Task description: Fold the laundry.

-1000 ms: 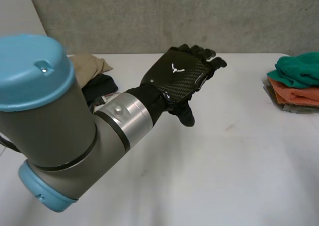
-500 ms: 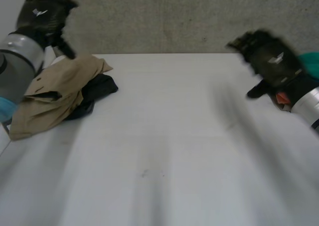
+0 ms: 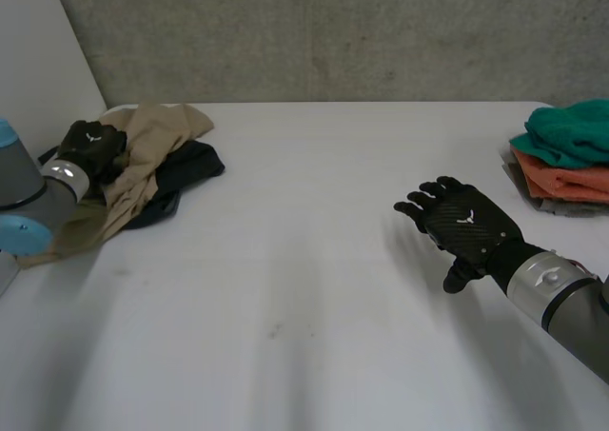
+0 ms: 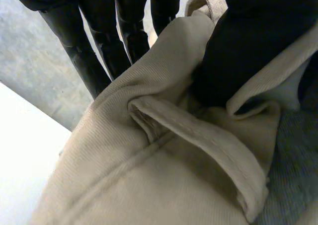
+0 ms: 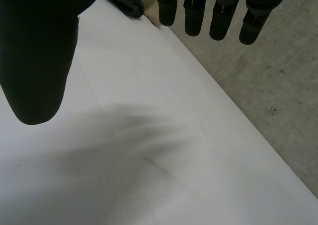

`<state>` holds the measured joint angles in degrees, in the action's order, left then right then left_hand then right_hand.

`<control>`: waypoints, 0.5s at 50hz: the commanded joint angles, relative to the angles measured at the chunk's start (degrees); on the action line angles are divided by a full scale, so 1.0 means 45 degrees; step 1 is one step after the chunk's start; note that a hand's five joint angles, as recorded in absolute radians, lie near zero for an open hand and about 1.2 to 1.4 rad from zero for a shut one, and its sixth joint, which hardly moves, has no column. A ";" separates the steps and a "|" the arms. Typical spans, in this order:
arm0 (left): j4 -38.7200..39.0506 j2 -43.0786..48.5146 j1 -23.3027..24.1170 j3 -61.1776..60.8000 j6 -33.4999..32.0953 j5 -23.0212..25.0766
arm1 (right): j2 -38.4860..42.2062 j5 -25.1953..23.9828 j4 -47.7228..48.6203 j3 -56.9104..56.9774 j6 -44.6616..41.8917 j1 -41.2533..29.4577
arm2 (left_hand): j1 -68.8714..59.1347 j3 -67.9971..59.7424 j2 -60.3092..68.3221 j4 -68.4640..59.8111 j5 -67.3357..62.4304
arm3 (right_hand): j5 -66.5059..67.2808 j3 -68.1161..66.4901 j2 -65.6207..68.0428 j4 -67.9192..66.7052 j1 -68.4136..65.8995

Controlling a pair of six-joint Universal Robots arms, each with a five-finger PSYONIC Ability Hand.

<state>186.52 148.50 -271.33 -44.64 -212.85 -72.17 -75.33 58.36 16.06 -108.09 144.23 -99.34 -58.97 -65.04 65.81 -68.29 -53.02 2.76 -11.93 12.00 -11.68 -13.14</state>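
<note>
White worktop, matte, spans my head view. I note a small dark scuff near its middle and a fainter mark further right. A speckled grey concrete wall stands behind the far edge. A plain white panel meets that wall at the left. In the right wrist view, a thin dark scratch lies on the worktop.

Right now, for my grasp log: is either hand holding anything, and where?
The right hand is open above the table, holding nothing. The left hand is on the tan garment; whether it grips cannot be told.
</note>
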 commanded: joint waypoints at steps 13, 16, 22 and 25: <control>0.0113 -0.7237 0.4823 -0.3457 0.5872 -0.0721 | -0.0838 0.1562 0.0220 0.0114 0.0429 0.0084 | -0.4673 -0.3324 0.3154 -0.2603 -0.3774 | -0.0614 0.0430 -0.0444 0.0373 0.0698; 0.0404 -0.7124 0.6109 -0.4121 0.5912 -0.0837 | -0.0994 0.1757 0.0220 0.0134 0.0974 0.0084 | -0.4673 -0.3324 0.3154 -0.2603 -0.3774 | -0.0614 0.0430 -0.0444 0.0373 0.0698; 0.0328 -0.5289 0.8496 -0.4261 0.5873 -0.0955 | -0.1053 0.1914 0.0220 0.0251 0.1913 0.0123 | -0.4673 -0.3324 0.3154 -0.2603 -0.3774 | -0.0614 0.0430 -0.0444 0.0373 0.0698; 0.0113 -0.4526 0.9259 -0.4163 0.5756 -0.0975 | -0.1073 0.1953 0.0220 0.0251 0.2129 0.0318 | 0.0928 0.2277 -0.2447 0.2998 0.1827 | -0.0614 0.0430 -0.0444 0.0373 0.0698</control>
<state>188.13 120.44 -237.16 -64.05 -185.78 -76.22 -80.04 66.86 17.06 -107.19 151.28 -98.79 -64.78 -67.79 67.98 -68.22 -57.20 2.76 -11.92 12.00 -11.68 -13.14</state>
